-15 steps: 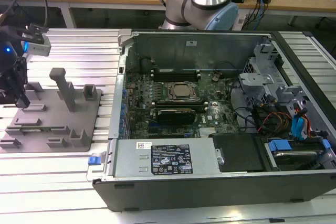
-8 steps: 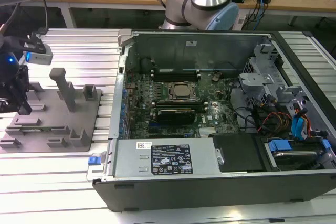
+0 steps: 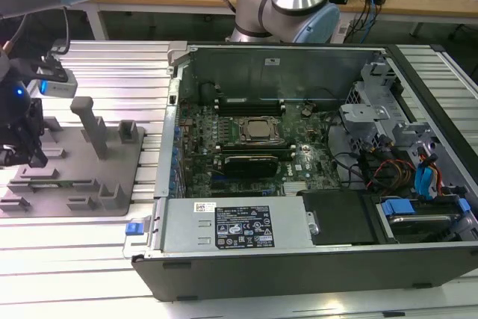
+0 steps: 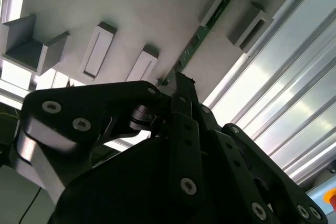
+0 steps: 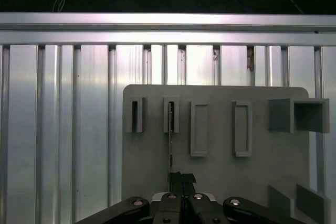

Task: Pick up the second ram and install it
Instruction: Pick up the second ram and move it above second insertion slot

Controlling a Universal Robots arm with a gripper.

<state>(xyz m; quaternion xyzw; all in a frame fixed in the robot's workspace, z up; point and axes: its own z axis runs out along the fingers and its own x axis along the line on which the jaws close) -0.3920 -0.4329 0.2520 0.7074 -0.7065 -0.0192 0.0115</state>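
Observation:
The second ram (image 5: 170,145) is a thin green stick standing on edge on the grey fixture plate (image 5: 147,166), its far end in a slotted block (image 5: 170,115). In the second wrist view the second ram (image 4: 207,30) runs from that block down to my black fingers (image 4: 181,108). My gripper (image 5: 182,177) sits at the stick's near end, fingers pressed together on it. In the exterior view my gripper (image 3: 33,156) is low over the fixture plate (image 3: 75,166) at the exterior view's left.
An open computer case (image 3: 261,57) fills the middle and right of the exterior view, with black memory slots (image 3: 250,102) above the processor. Grey blocks and posts (image 3: 93,128) rise from the fixture plate. Ribbed aluminium table (image 5: 63,119) surrounds it.

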